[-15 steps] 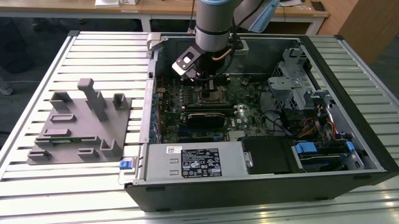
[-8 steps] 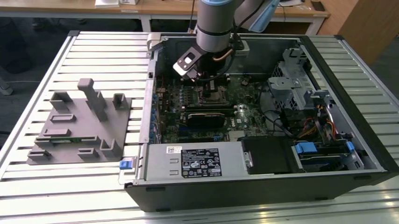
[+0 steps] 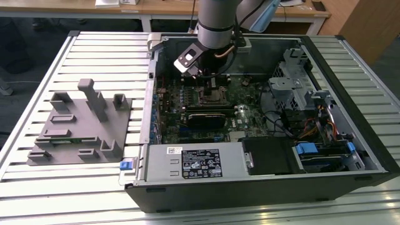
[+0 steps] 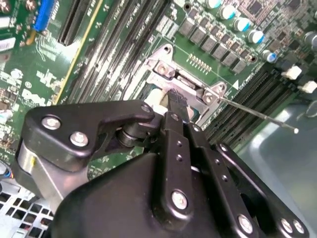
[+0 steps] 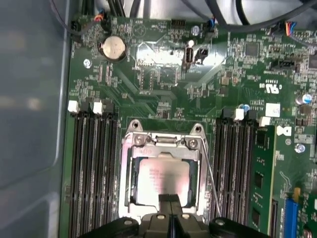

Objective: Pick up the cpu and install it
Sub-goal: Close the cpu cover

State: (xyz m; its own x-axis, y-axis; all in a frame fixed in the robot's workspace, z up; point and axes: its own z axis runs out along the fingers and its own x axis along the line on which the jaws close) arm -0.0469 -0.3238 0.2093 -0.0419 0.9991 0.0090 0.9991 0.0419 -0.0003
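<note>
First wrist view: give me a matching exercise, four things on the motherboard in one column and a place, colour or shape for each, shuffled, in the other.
1 cpu
2 coin battery
3 socket lever
4 memory-slot clips

A round disc
B thin metal rod beside the socket frame
C white
D lying in the socket frame, at the tips of the gripper

Pairs: 1-D, 2-A, 3-B, 4-C
</note>
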